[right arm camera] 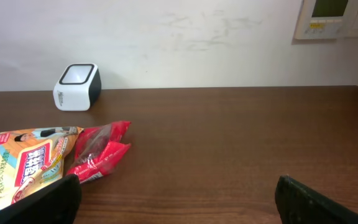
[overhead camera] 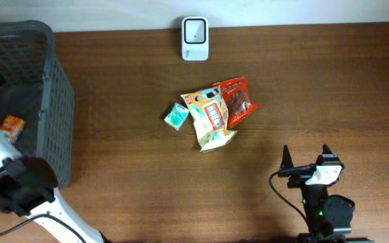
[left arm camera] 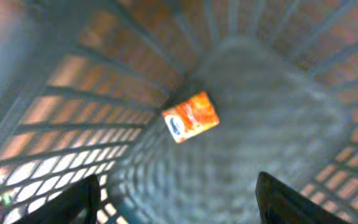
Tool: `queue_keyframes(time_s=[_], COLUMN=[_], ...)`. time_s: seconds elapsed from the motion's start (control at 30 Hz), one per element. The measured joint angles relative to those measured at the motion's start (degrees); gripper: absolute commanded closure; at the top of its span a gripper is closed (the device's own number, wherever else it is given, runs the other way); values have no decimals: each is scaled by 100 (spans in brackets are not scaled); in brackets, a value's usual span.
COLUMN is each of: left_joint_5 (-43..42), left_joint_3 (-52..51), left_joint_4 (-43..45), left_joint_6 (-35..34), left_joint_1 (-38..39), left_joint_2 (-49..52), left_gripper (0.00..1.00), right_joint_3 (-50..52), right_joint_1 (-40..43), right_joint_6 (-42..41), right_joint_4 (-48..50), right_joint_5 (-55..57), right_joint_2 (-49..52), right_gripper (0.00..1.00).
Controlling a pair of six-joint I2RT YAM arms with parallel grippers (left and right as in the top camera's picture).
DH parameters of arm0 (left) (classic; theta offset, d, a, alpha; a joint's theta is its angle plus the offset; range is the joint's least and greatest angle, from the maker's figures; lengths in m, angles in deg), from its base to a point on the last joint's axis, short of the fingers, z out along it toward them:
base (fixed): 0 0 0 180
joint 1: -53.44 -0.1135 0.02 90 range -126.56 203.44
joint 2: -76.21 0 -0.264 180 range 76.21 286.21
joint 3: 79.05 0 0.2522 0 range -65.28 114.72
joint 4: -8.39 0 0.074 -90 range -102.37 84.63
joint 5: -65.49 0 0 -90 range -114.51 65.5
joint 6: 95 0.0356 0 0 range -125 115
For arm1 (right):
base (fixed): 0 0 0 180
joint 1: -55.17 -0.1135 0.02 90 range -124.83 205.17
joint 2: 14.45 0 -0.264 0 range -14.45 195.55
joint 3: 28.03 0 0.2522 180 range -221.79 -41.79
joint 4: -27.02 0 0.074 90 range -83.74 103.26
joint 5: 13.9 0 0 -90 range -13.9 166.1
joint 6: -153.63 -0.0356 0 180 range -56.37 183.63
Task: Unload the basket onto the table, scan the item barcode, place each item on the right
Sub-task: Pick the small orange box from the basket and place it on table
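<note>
Overhead: one scanner [overhead camera: 195, 38] is being seen at the far edge; three items clustered mid-table: teal packet [overhead camera: 177, 116], yellow packet [overhead camera: 210, 118], red packet [overhead camera: 237, 100]; one basket [overhead camera: 58, 101]. Left wrist: one orange packet [left arm camera: 191, 117] is being seen on the basket floor; left gripper [left arm camera: 177, 182] spread, empty. Right wrist: right gripper [right arm camera: 178, 186] spread, empty.

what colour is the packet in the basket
The packet is orange with a blue-and-white end, clearest in the left wrist view.

Items counted: one grey slatted plastic basket [overhead camera: 59, 101]; one small orange carton [overhead camera: 12, 126] inside it; one white box-shaped scanner [overhead camera: 195, 38]; three loose snack packets, namely one yellow packet [overhead camera: 211, 120], one red packet [overhead camera: 238, 100] and one teal packet [overhead camera: 176, 117].
</note>
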Motion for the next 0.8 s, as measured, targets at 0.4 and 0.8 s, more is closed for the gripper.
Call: queue_keyframes(time_s=[0.4,0.8], left_joint_5=[-31,20], left_joint_3=[-3198,-3891], left_joint_4=[2555,3254], left_joint_6=[1331,3051], left_joint_1=[-33,-92], left_joint_2=[74,74], left_gripper=[20,42], right_joint_3=[0,0], right_joint_1=[0,0], right_joint_6=[0,-2], right_joint_4=[0,0], right_joint_5=[0,0], right_joint_2=[4,4], right_gripper=[2,2])
